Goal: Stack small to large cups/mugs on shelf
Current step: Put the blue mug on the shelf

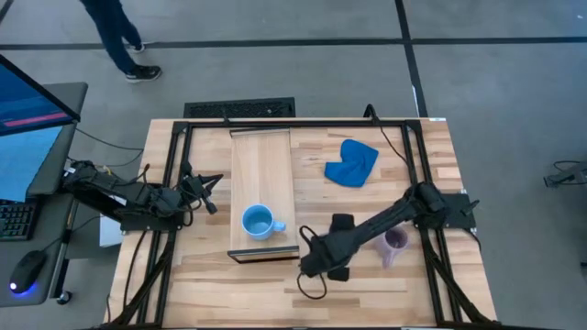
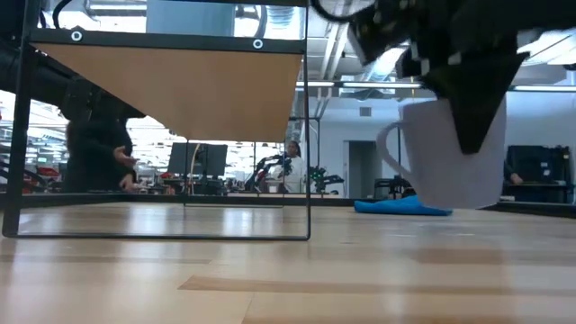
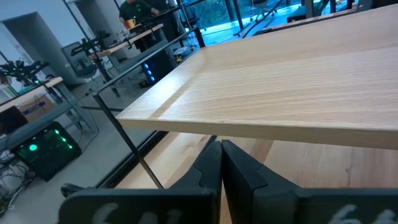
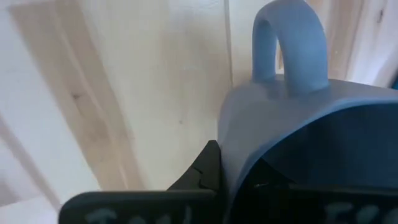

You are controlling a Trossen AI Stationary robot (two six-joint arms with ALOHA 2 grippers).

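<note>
Left arm waits at the table's left edge, just left of the shelf frame; left gripper [image 1: 209, 191] fully closed, empty, its fingers [image 3: 219, 167] pressed together and pointing at the shelf [image 1: 261, 165] edge.

Shelf: long light-wood board raised on a black frame, long axis running front to back of the table, left of centre. Sky blue mug [image 1: 259, 222] sits on its near end, upright, handle toward the right.

Right arm reaches in diagonally from the right side, elbow high, wrist low and pointing left toward the shelf's near end. Right gripper [image 1: 316, 259] clamped on the rim of the slate blue mug [image 4: 311, 130], one finger inside the wall, one outside; handle [image 4: 289, 43] sticks out away from the wrist. In the low view this mug [image 2: 445, 148] hangs clear of the tabletop [image 2: 288, 270], tilted a little. In the high view the arm hides it.

Key relation: the shelf end and sky blue mug lie just left of the held mug and higher; the right arm is the nearer one. My read: it must lift and carry left onto the board.

Lilac mug [image 1: 395, 244] stands on the table beside the right arm, untouched. Blue cloth [image 1: 352, 163] lies further back, right of the shelf.
</note>
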